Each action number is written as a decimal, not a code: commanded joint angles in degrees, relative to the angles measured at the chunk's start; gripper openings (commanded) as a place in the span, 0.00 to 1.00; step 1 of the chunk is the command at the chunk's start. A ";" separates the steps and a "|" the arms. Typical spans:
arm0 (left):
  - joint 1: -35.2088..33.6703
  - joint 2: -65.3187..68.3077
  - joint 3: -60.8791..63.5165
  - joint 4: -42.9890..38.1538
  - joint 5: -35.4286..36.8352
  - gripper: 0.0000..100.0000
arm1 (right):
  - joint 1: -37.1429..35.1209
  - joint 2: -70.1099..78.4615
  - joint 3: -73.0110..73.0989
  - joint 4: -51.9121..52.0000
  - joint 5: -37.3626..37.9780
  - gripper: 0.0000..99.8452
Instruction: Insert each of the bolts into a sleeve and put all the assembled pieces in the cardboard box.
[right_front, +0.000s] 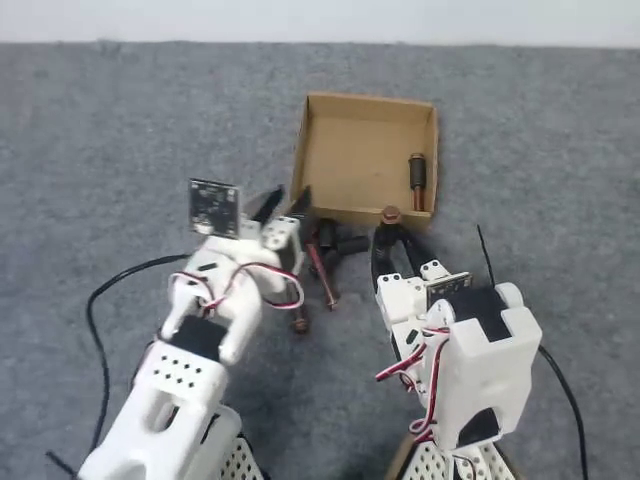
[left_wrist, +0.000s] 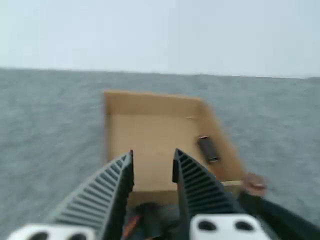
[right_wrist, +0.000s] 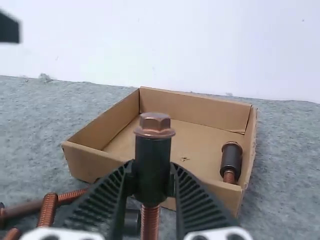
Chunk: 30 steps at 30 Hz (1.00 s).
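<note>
Sleeve (right_wrist: 151, 155) holding bolt (right_wrist: 154, 125) sits clamped in right end effector (right_wrist: 151, 172).

Both arms stretch forward side by side, wrists low. The left gripper (right_front: 287, 207) sits near the right gripper (right_wrist: 151, 172), its jaws parted. The right gripper is clamped on an upright sleeved bolt (right_wrist: 152, 147), whose head rises above its fingertips.
</note>
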 joint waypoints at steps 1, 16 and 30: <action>-5.36 -3.08 -3.82 4.31 0.62 0.12 | 0.84 -3.12 -1.58 -0.75 -0.26 0.01; -25.85 -25.76 20.18 6.42 0.35 0.02 | 0.92 -3.03 -1.23 -0.75 -0.26 0.01; -21.10 -47.03 20.62 42.29 -12.13 0.02 | 1.19 -3.12 -4.75 -0.75 -0.26 0.01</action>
